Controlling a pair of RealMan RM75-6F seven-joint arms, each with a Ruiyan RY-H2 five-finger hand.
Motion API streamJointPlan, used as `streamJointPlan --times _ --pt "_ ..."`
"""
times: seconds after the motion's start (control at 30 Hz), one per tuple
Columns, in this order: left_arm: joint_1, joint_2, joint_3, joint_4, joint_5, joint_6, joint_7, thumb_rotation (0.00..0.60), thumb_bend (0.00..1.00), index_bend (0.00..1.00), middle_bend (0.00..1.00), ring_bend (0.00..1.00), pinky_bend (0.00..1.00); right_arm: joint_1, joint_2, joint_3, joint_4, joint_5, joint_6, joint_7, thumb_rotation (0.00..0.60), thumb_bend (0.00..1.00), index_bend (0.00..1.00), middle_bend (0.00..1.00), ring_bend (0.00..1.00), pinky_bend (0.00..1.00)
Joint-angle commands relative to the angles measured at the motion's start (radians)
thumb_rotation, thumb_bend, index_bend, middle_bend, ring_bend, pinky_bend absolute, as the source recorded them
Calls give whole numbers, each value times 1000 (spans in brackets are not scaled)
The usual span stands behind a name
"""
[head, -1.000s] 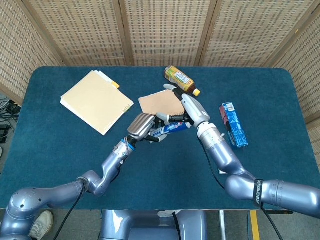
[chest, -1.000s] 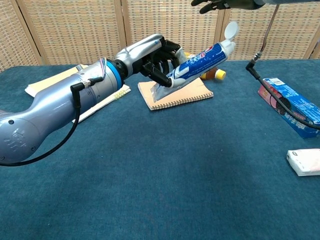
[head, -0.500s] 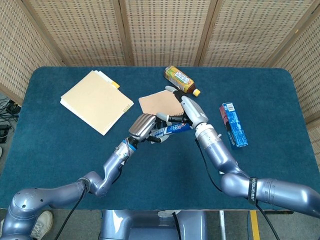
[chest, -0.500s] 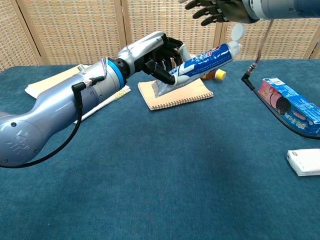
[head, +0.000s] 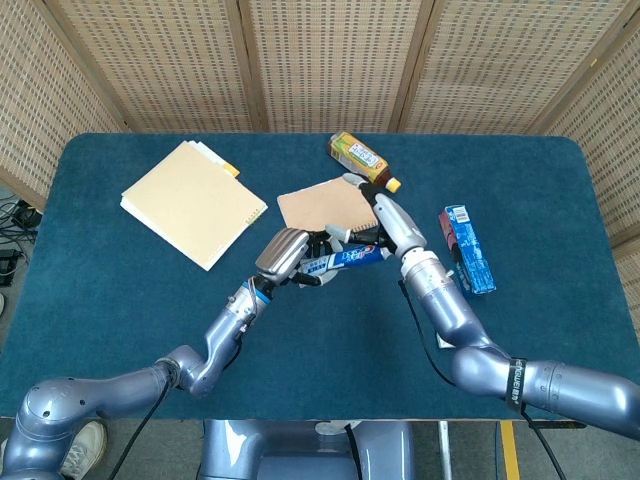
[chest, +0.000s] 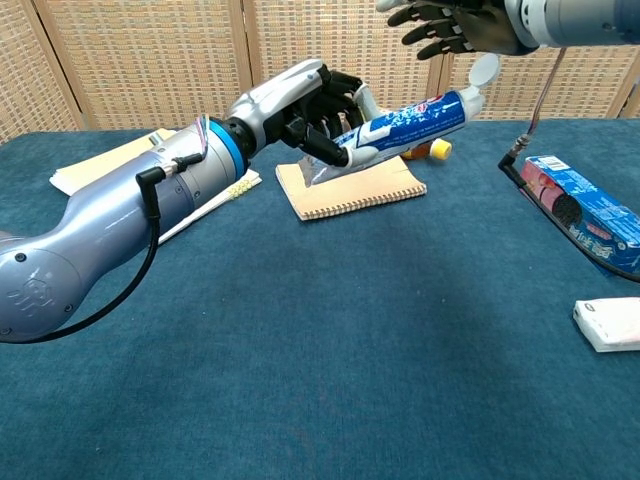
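While gripped by left robot hand, blue-white toothpaste tube, cap open

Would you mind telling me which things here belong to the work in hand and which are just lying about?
In hand:
- toothpaste tube, gripped by the left hand above the table
- right hand, fingers spread above the tube's open cap

Lying about:
- notebook
- folder
- bottle
- blue box
- white box
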Motion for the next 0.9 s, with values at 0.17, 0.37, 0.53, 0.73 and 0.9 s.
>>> streamJointPlan --times 0.17,0.37,0.53,0.73,0.9 --pt "13 -11 -7 -10 7 41 -43 600 649 730 597 592 579 -28 -6 3 17 -26 -18 40 141 0 74 10 0 0" --pt "22 -21 -10 -2 13 64 -84 600 650 732 598 594 579 -45 -20 14 30 -52 -22 75 140 0 71 10 0 0" --pt "31 -27 -18 -2 8 78 -120 600 653 732 599 594 579 -59 -26 27 35 -67 -23 105 144 0 71 11 0 0" --pt "50 -36 -28 -4 -7 94 -175 600 658 733 599 594 579 -84 -22 41 31 -85 -30 147 138 0 70 14 0 0" --pt "60 -47 -40 -6 -16 109 -206 600 661 733 599 594 579 -103 -26 41 26 -105 -27 167 139 0 70 15 0 0"
